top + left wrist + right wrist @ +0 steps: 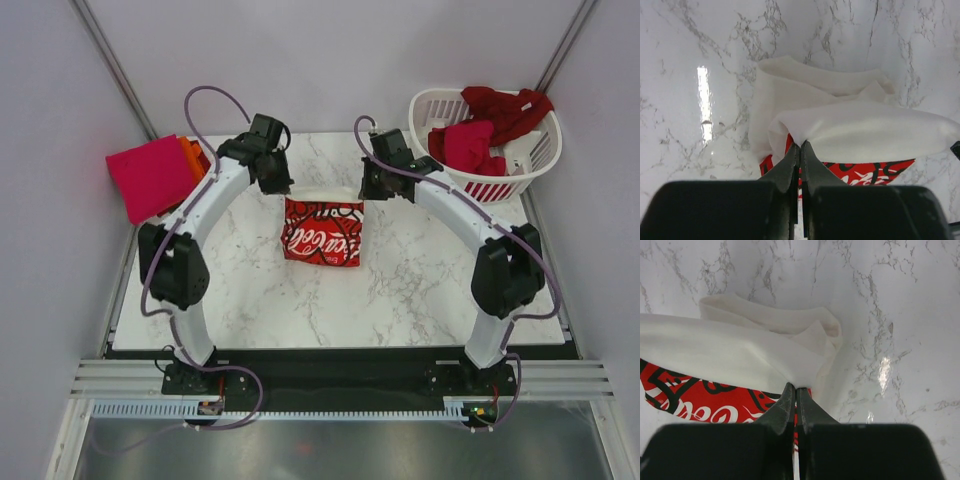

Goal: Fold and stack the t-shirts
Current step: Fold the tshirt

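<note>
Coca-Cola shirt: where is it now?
Top view: the Coca-Cola shirt is centred on the table, between the left gripper and right gripper, both pinching its far edge.

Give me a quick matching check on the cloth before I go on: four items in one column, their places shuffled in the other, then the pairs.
1. pink shirt
2. Coca-Cola shirt
3. red shirts
4. white cloth

A. in the basket, far right
B. pinched by the left gripper and the right gripper, both shut
C. middle of the table
D. far left corner of the table, over an orange shirt

Pairs: 1-D, 2-C, 3-A, 4-B
</note>
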Robot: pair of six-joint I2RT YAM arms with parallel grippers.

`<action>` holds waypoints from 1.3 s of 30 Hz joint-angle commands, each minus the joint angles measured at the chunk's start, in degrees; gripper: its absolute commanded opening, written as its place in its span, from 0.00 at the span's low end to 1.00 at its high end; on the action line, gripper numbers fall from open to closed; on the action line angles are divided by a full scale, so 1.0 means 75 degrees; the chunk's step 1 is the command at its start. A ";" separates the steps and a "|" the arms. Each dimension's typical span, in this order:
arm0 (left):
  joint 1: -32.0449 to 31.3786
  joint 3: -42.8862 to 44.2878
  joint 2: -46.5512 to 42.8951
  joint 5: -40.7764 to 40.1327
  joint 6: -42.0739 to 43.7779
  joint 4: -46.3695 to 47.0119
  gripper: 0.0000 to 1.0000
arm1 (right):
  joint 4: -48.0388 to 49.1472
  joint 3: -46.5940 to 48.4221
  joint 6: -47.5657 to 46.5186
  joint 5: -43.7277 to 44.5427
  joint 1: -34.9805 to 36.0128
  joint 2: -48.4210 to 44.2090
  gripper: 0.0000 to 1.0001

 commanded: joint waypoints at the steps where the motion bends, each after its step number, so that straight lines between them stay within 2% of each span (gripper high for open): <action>1: 0.0231 0.1115 0.0969 0.0263 0.0691 0.0192 0.02 | 0.0103 0.0763 -0.0209 0.0253 -0.0243 0.0749 0.00; 6: 0.0454 0.2333 0.2480 0.0661 0.0843 0.0204 0.02 | 0.0150 0.1455 -0.0174 0.0218 -0.0465 0.1942 0.00; 12: 0.0642 0.2875 0.3396 0.0732 0.0949 0.0193 0.02 | 0.0232 0.1890 -0.0150 0.0031 -0.0641 0.2788 0.00; 14: 0.0677 0.2852 0.3608 0.0697 0.0972 0.0204 0.02 | 0.0325 0.1984 -0.0208 -0.0354 -0.0688 0.2906 0.17; 15: 0.0689 0.2794 0.3666 0.0616 0.0972 0.0193 0.02 | 0.0361 0.2030 -0.0232 -0.0437 -0.0712 0.2988 0.29; 16: 0.0689 0.2747 0.3713 0.0580 0.0961 0.0193 0.04 | 0.0408 0.2054 -0.0279 -0.0519 -0.0747 0.3024 0.58; 18: 0.0724 0.2641 0.3714 0.0464 0.0914 0.0193 0.14 | 0.0478 0.2205 -0.0349 -0.0696 -0.0794 0.3070 0.75; 19: 0.0713 0.2652 0.3702 0.0416 0.0925 0.0193 0.38 | 0.0467 0.2276 -0.0361 -0.0708 -0.0794 0.3048 0.84; 21: 0.0724 0.2746 0.3550 0.0334 0.1007 0.0193 0.59 | 0.0397 0.2475 -0.0361 -0.0731 -0.0864 0.2943 0.88; 22: 0.0724 0.2816 0.3469 0.0148 0.1077 0.0181 0.78 | 0.0362 0.2569 -0.0373 -0.0719 -0.0876 0.2872 0.90; 25: 0.0747 0.3097 0.3047 -0.0193 0.1276 0.0158 0.96 | 0.0151 0.2804 -0.0385 -0.0614 -0.0899 0.2451 0.91; 28: 0.0736 0.3157 0.2333 -0.0439 0.1289 0.0087 0.96 | 0.0080 0.2583 -0.0385 -0.0766 -0.0876 0.1807 0.91; 30: 0.0678 0.2784 0.1668 -0.0312 0.1196 0.0099 0.92 | 0.0255 0.2012 -0.0292 -0.1057 -0.0864 0.1235 0.84; 31: 0.0654 0.2596 0.1454 -0.0230 0.1114 0.0122 0.80 | 0.0407 0.1741 -0.0233 -0.1512 -0.0853 0.1045 0.76; 33: 0.0444 0.1965 0.0905 -0.0066 0.1055 0.0122 0.66 | 0.0945 0.0877 0.0035 -0.2193 -0.0806 0.0601 0.61; 34: 0.0350 0.1729 0.0751 -0.0018 0.1008 0.0122 0.53 | 0.1144 0.0592 0.0119 -0.2532 -0.0782 0.0517 0.37; 35: 0.0245 0.1205 0.0575 0.0087 0.0996 0.0192 0.49 | 0.1634 0.0009 0.0247 -0.3383 -0.0736 0.0400 0.25; 36: 0.0046 0.0921 0.0422 0.0169 0.0961 0.0262 0.44 | 0.1917 -0.0275 0.0364 -0.3739 -0.0724 0.0364 0.05; 37: -0.0025 0.0593 0.0131 0.0274 0.0879 0.0391 0.37 | 0.2152 -0.0533 0.0609 -0.4068 -0.0654 0.0341 0.00; 39: -0.0131 -0.0566 -0.0164 0.1044 0.0774 0.1197 0.33 | 0.2773 -0.1211 0.0751 -0.4562 -0.0607 0.0282 0.00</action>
